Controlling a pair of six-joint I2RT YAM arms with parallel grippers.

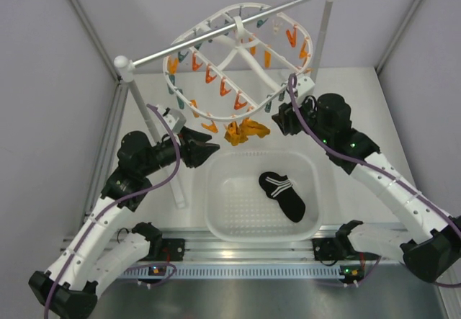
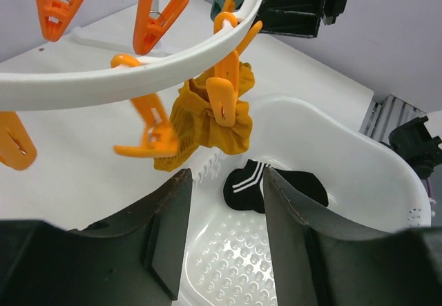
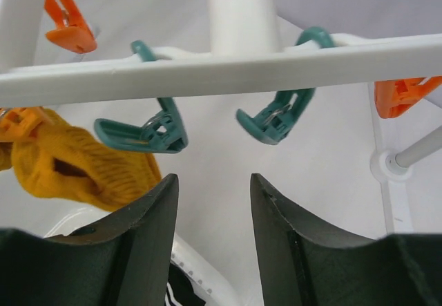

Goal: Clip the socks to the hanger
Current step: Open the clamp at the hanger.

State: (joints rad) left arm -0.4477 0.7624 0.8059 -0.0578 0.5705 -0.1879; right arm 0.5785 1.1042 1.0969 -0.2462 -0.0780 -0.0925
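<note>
Left gripper (image 2: pixel 228 182) sits half open and empty just under the hanger (image 2: pixel 83 88) rim, facing the mustard socks (image 2: pixel 207 119) hanging from an orange peg (image 2: pixel 222 92). Right gripper (image 3: pixel 214 182) is likewise parted, holding nothing, below two teal pegs (image 3: pixel 273 119). A black sock (image 1: pixel 283 195) lies in the basket (image 1: pixel 214 211).

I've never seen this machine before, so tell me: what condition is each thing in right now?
Hanger: hung on the silver rod.
Mustard socks: clipped, dangling from an orange clothespin.
Black striped sock: lying loose in the basket.
Teal clothespins: shut, empty.
Left fingers: apart, empty.
Right fingers: apart, empty.
</note>
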